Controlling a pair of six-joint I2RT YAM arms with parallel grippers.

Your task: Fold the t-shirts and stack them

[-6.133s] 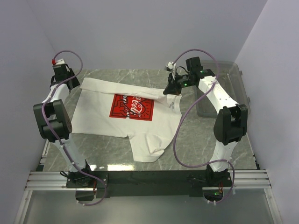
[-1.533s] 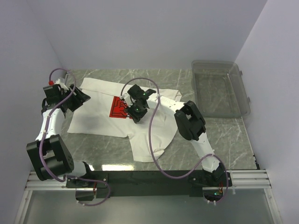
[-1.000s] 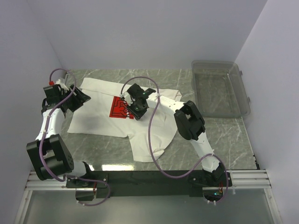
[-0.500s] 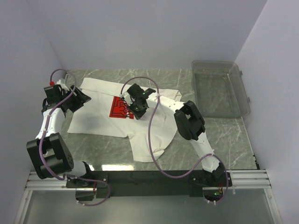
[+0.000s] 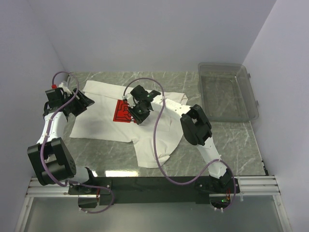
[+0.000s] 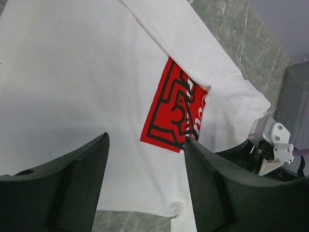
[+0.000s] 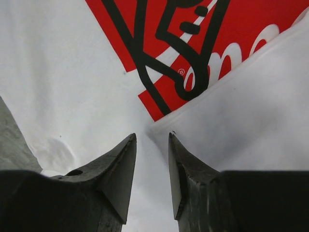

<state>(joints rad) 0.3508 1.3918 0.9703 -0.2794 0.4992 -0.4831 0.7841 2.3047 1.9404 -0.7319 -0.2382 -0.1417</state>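
The white t-shirt (image 5: 101, 123) lies on the marble table, its right side folded over so that it covers part of the red print (image 5: 120, 112). My right gripper (image 5: 137, 112) hovers low over the fold's edge. In the right wrist view its jaws (image 7: 151, 136) stand a little apart with nothing between them, and the corner of the folded flap (image 7: 231, 111) lies just past the tips, beside the print (image 7: 193, 38). My left gripper (image 5: 86, 102) is at the shirt's left edge. It stands wide open (image 6: 146, 138) above the flat cloth (image 6: 72, 72).
A clear grey plastic bin (image 5: 227, 92) stands at the back right of the table. The right arm's wrist (image 6: 270, 145) shows at the right of the left wrist view. The shirt's lower part (image 5: 154, 154) reaches toward the table's near edge.
Since the earliest frame the shirt's right side has been laid over the print and both arms have moved in. Over the last second the right gripper shifted slightly; its jaws now stand apart.
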